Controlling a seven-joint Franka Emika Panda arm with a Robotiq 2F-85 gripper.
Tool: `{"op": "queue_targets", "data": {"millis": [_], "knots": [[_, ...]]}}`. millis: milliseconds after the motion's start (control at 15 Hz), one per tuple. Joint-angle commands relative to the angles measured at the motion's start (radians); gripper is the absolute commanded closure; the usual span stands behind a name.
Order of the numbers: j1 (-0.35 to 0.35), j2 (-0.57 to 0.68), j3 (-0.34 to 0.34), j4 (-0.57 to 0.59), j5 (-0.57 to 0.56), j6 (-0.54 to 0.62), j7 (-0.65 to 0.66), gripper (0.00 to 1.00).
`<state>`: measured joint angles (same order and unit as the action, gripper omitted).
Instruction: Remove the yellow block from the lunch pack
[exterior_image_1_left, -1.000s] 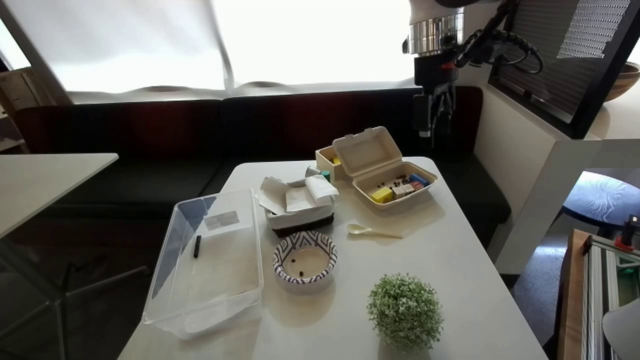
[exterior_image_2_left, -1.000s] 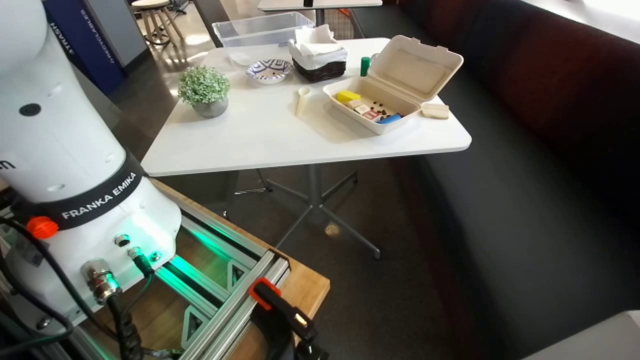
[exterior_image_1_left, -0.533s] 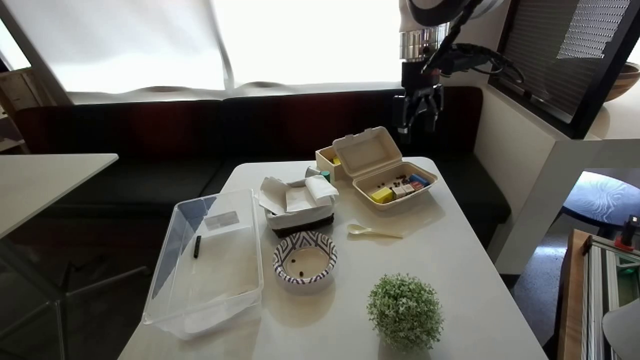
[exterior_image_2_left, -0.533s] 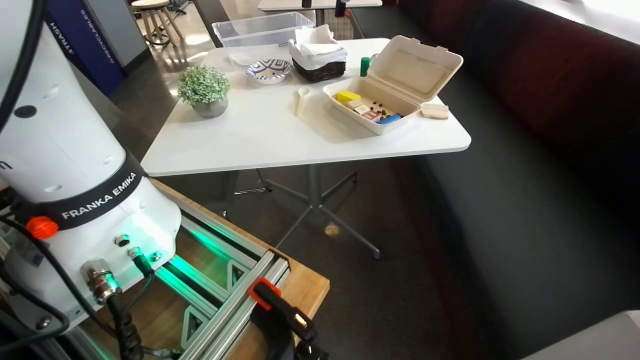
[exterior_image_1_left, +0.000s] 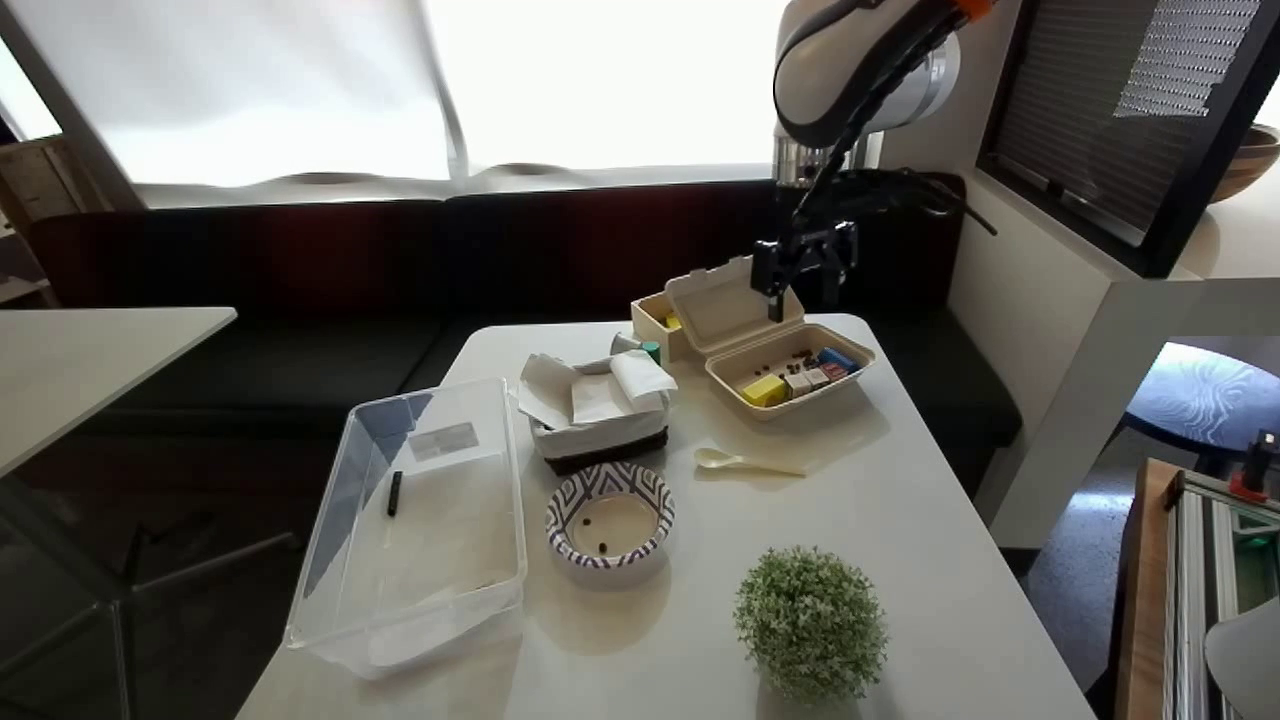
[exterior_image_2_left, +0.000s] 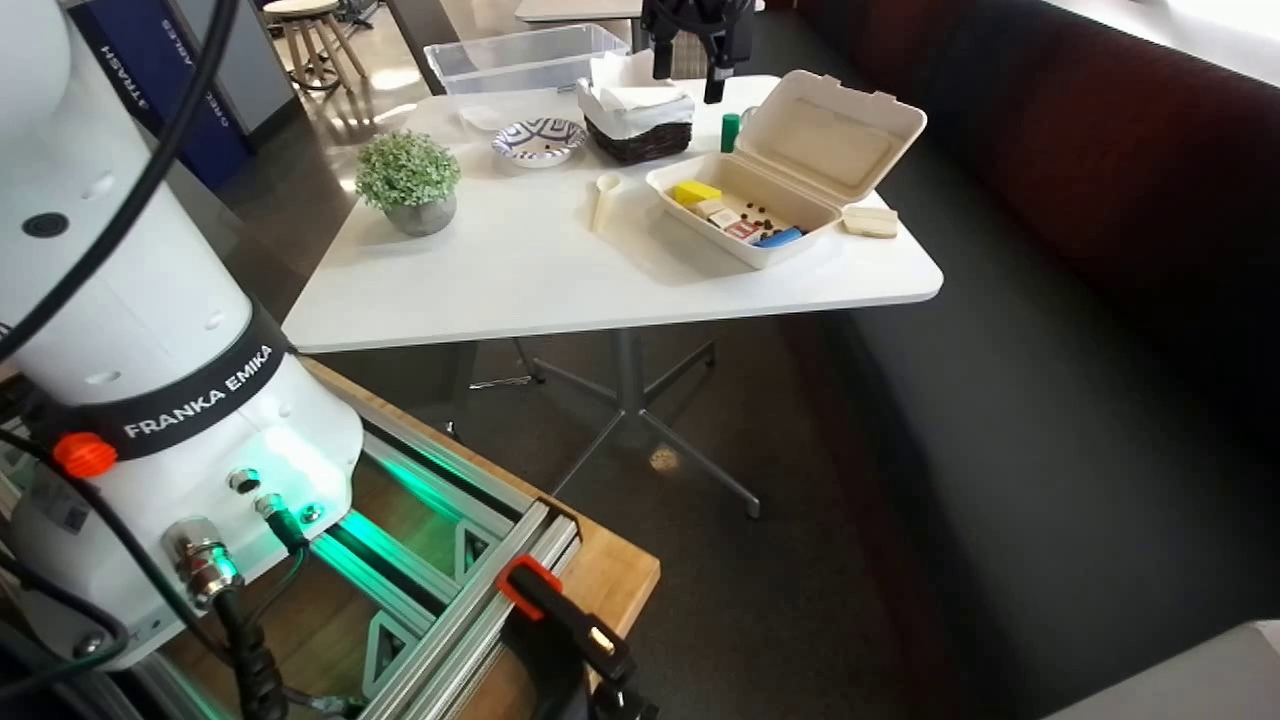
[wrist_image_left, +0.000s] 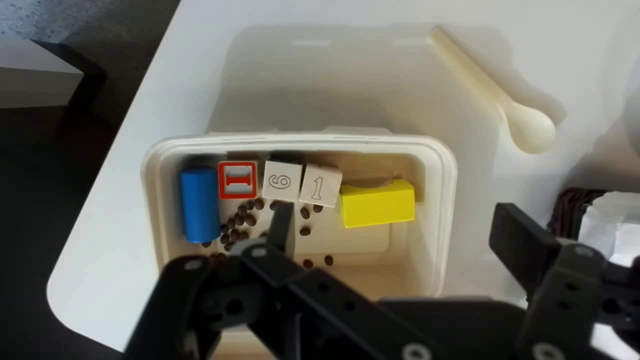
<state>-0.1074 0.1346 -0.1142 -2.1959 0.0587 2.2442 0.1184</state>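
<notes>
Since the pincer (wrist_image_left: 401, 235) hangs empty and spread wide, we judge this the approach and should next lower it astride the yellow block (wrist_image_left: 377, 206) in the pack (wrist_image_left: 446, 200).

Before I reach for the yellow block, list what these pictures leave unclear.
Number of coffee beans in the lunch pack: wrist view, the fingers cover some; both exterior views, too small.
Underside of the yellow block: every view, hidden by the block itself.
The yellow thing in the tan box: in an exterior view, partly behind the raised lid.
Anything under the white napkins: both exterior views, covered by them.
</notes>
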Motion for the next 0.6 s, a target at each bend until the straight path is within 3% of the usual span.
{"op": "queue_targets", "data": {"millis": [0,333,400,533], "knots": [[-0.003,0.11,0.002,0.06,0.075,0.041,0.08,0.0],[0.009,0.191,-0.014,0.104,0.129,0.074,0.317,0.0],[0.006,0.155,-0.01,0.075,0.096,0.063,0.247,0.0],[0.007,0.164,-0.011,0.08,0.096,0.063,0.252,0.0]]}}
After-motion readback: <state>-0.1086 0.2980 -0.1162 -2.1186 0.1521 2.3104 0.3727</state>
